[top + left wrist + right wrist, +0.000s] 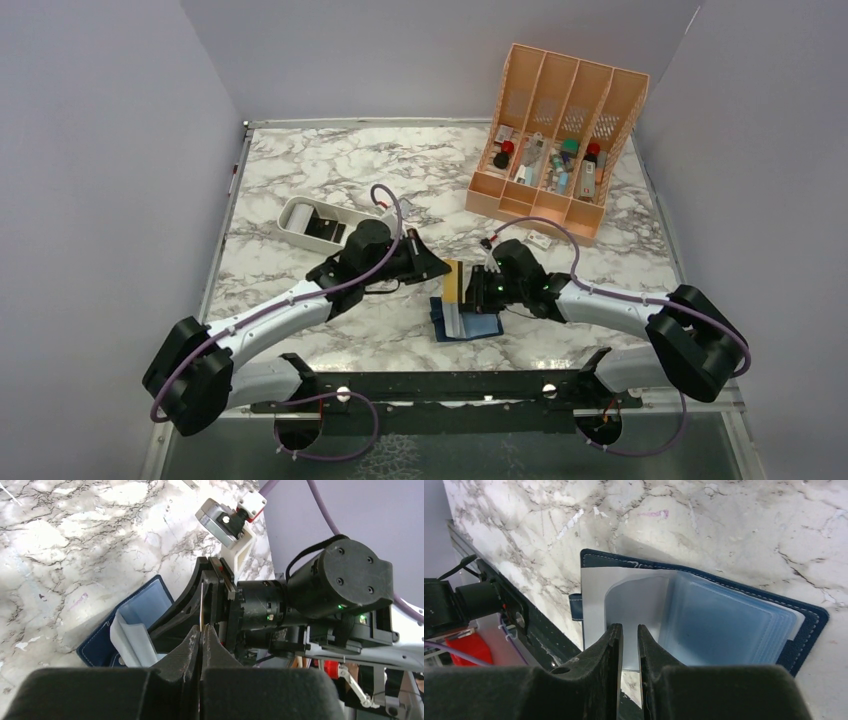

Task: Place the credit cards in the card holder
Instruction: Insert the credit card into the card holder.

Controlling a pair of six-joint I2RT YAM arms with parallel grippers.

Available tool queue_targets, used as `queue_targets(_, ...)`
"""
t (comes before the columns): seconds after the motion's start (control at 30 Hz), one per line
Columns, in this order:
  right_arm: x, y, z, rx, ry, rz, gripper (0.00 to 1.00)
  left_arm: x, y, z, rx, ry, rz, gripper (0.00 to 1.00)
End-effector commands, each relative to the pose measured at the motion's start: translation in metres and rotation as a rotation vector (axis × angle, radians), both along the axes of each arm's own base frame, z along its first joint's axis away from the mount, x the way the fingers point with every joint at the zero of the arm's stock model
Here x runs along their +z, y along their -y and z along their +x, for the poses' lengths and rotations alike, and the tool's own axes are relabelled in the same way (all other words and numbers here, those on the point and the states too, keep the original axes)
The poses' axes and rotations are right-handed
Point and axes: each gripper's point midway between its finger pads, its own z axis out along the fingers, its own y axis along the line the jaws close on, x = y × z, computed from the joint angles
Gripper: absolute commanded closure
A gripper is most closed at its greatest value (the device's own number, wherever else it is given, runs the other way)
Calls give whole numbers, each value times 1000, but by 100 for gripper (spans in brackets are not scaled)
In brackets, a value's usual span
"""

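The card holder point(467, 322) lies open on the marble, navy outside with pale blue pockets; it also shows in the right wrist view point(724, 620) and the left wrist view point(107, 635). My left gripper point(446, 272) is shut on a tan credit card point(452, 284), held upright just above the holder's far edge. In the left wrist view the card point(201, 605) is edge-on between my left gripper's point(201, 630) closed tips. My right gripper point(481, 287) hovers right beside the card. Its jaws point(629, 628) stand a narrow gap apart with nothing between them, over a raised white pocket leaf point(599, 600). Other dark cards lie in a white tray at the left.
A white oblong tray point(300, 215) holding dark cards stands at the left rear. An orange slotted file organizer point(555, 135) with small items stands at the right rear. A small white-and-red device point(540, 240) lies in front of the organizer.
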Motion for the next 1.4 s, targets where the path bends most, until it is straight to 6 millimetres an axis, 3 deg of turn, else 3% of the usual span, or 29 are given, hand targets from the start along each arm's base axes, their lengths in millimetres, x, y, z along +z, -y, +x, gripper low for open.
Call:
queue_targets(0.0, 0, 7, 3, -24, 26, -43, 77, -13, 12, 4, 46, -6, -19, 100)
queue_targets(0.23, -3, 10, 3, -32, 18, -59, 77, -53, 23, -4, 17, -45, 80, 100)
queue_targets(0.47, -10, 32, 7, -87, 40, -173, 77, -84, -4, -2, 69, -31, 295, 100)
queue_targets(0.67, 0, 14, -4, -22, 15, -56, 78, -98, -15, -3, 68, -25, 400, 100)
queue_targets(0.8, 16, -5, -14, 37, -10, 88, 78, -93, -18, -3, 68, -18, 418, 100)
queue_targets(0.9, 21, -13, -16, 43, -21, 142, 78, -75, -15, 0, 80, 0, 384, 100)
queue_targets(1.17, 1, -16, -24, 57, -87, 159, 79, -25, -4, -6, 94, 18, 185, 100)
queue_targets(1.37, -15, -13, -24, 39, -112, 120, 79, -21, -7, -9, 106, 20, 157, 100)
